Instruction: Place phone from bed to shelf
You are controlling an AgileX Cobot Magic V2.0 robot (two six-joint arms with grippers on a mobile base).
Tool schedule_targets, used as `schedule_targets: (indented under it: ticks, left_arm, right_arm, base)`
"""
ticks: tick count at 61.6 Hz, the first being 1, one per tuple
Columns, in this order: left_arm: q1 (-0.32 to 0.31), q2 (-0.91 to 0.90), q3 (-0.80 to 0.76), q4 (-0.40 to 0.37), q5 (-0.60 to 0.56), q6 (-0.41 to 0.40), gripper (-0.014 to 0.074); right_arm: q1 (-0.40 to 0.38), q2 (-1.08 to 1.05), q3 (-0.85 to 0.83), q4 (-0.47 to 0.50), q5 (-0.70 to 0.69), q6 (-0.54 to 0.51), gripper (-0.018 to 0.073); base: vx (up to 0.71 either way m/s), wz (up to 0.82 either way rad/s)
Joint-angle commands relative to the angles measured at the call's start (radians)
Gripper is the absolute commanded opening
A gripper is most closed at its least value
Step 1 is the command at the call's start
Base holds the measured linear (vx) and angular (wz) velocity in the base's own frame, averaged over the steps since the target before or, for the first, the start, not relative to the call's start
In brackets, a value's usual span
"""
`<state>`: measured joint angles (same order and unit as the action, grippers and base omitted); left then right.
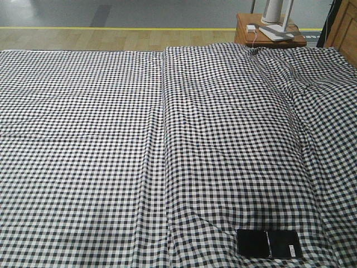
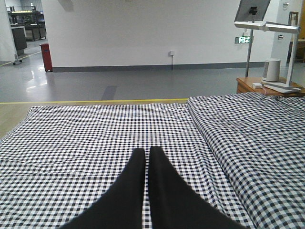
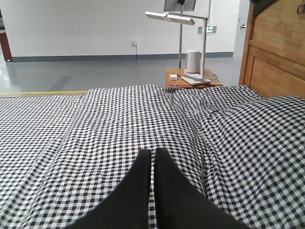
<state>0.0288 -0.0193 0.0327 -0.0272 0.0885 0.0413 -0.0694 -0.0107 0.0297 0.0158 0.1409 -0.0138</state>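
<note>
1. I see the phone [image 1: 269, 243] in the front view only. It lies flat on the bed [image 1: 167, 139], near the bed's near right corner, long side running left to right. It is glossy black with a pale crease across its middle.
2. A small white sticker sits near the phone's right end. Its print is too small for me to read.
3. The bed's sheet is a black-and-white small check with a fold down the middle and wrinkles on the right.
4. Left gripper [image 2: 144, 150]: black fingers pressed together at the tips, holding nothing, low over the sheet.
5. Right gripper [image 3: 153, 150]: also closed tip to tip, holding nothing, above the sheet.
6. Beyond the far right corner stands a small wooden table [image 3: 190, 76] carrying a white lamp [image 3: 177, 18] and a white cylinder [image 3: 192, 61].
7. A wooden panel [image 3: 276, 47] rises on the right.
8. A green lit wall sign [image 2: 245, 40] is too blurred for me to read.
</note>
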Motion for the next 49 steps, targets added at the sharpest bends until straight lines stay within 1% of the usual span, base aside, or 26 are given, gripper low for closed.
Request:
schedule_targets:
  ticks: [1,49]
  left_arm:
    - [-0.004,-0.006,-0.025,-0.01,-0.072,-0.009,0.0001]
    - [-0.004,-0.006,-0.025,-0.01,-0.072,-0.009,0.0001]
  right_arm:
    - [-0.005,-0.01,0.007,-0.008,-0.075,-0.01,-0.0005]
    - [-0.005,-0.01,0.007,-0.008,-0.075,-0.01,-0.0005]
  base:
    - [0.0,0.0]
    - [0.0,0.0]
